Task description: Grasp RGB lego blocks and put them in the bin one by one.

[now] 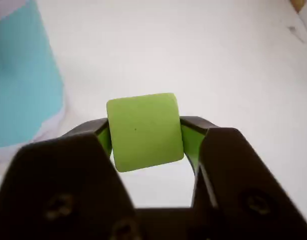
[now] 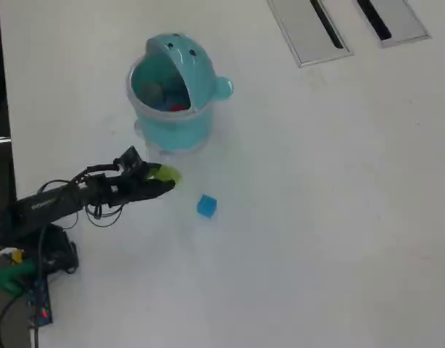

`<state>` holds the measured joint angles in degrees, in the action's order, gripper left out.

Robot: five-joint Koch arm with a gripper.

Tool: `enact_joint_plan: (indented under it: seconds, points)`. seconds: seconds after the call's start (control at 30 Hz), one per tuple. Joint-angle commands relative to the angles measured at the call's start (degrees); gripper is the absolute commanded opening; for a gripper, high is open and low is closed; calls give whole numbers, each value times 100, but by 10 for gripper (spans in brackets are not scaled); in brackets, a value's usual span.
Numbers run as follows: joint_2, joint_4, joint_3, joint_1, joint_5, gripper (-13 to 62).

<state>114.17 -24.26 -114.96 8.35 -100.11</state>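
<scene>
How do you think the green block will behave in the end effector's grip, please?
The green block looks stiff: pinched between the end effector fingers, it shows no dent. Its matte faces probably resist slipping. Its rounded edges might let it twist if the squeeze loosens.

A plain white tabletop (image 2: 317,217) spreads beneath me under soft, even light, its far right corner set with two flat grey slotted panels (image 2: 307,29), while a dark strip runs along its left edge.
</scene>
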Motion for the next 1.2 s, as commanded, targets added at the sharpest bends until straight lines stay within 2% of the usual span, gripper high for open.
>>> enact_joint_plan:
  seconds: [0.0,0.3,0.37,0.47,1.17]
  points:
    - [185,510,703,26,9,45]
    - [141,712,1327,835,132,39]
    - [-149,896,2092,1406,633,39]
    - [-299,976,2312,1740,598,39]
    - [-2312,1477,4298,2558,281,40]
